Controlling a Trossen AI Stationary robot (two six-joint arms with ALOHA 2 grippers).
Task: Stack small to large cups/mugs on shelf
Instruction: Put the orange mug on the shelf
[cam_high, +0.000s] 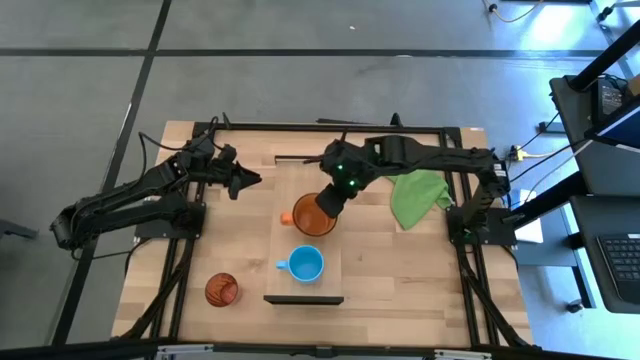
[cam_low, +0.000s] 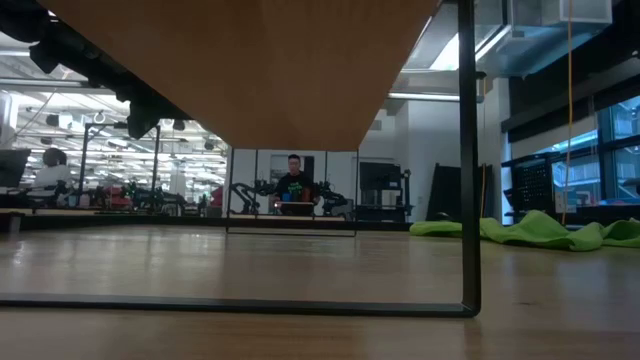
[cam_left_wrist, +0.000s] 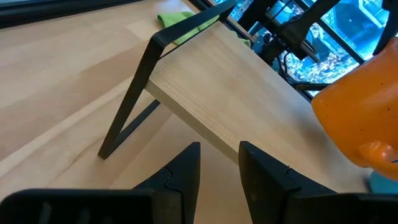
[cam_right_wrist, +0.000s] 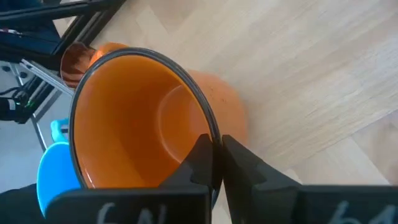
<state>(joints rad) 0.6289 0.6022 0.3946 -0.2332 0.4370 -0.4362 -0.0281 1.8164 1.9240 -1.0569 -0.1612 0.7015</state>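
Observation:
The orange handled mug is over the far half of the light-wood shelf, tilted, with my right gripper shut on it. The small light-blue mug stands upright on the shelf's near half. The reddish-orange tumbler stands on the tabletop left of the shelf's near end. My left gripper hovers left of the shelf's far end, its fingers a narrow gap apart and empty, pointing at the shelf. My right gripper holds the orange mug by its rim, one finger inside the mug and one outside. It comes from above and from the table's right. The mug is tilted in the hold; whether its base touches the shelf I cannot tell.
A crumpled green cloth lies on the table right of the shelf. The shelf stands on thin dark metal legs, with open room beneath it. A dark frame runs around the tabletop. A person sits far behind the table.

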